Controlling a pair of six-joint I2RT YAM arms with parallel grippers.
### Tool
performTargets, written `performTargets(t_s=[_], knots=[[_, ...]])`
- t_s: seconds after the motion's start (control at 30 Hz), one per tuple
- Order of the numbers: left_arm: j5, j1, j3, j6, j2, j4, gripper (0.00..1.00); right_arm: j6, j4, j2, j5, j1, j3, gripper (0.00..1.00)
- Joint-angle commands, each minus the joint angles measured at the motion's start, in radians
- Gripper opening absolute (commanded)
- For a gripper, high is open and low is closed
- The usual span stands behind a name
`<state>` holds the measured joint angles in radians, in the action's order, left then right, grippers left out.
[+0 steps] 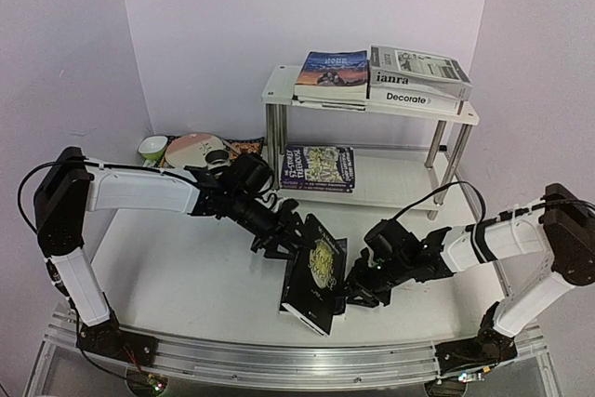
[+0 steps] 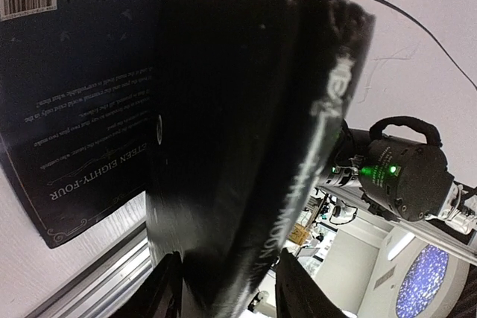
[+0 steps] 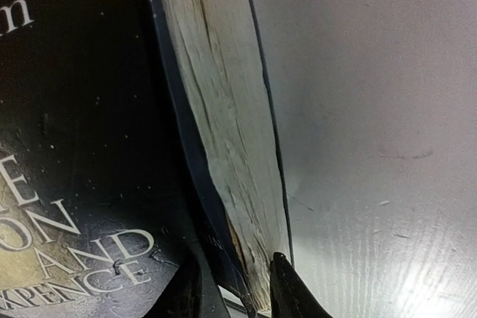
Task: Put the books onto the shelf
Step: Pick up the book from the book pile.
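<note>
White tabletop (image 1: 167, 267) from above bears the shelf (image 1: 277, 88) at the back and the black book (image 1: 321, 265) out front; left wrist shows the left gripper (image 2: 227, 296) clamped across its spine, right wrist the right gripper (image 3: 235, 296) at the page edge of the dark blue book beneath.

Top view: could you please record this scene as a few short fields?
shelf, top board: blue book, janra, Decorate
shelf, lower board: purple book
table: black book overlapping a dark book
left gripper: astride black book's spine
right gripper: astride the dark book's page edge
grip: left holding, cannot tell for right
</note>
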<state>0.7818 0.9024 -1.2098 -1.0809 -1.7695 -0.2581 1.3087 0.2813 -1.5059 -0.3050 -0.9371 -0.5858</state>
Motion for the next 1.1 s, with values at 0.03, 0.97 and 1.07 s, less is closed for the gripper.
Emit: performTargets(t_s=[0.03,0.97,1.07], knots=[[0.034,0.012,-0.053,-0.009,-0.03,0.046,0.37,0.01,0.128,-0.014,-0.045,0.01,-0.006,0.32],[-0.079,-0.114,-0.387,0.275,0.189,-0.566,0.0,-0.252,-0.313,0.313,0.048,0.12,-0.124,0.39],[-0.044,-0.183,-0.412,0.276,0.266,-0.565,0.0,-0.286,-0.371,0.351,0.066,0.132,-0.142,0.4]])
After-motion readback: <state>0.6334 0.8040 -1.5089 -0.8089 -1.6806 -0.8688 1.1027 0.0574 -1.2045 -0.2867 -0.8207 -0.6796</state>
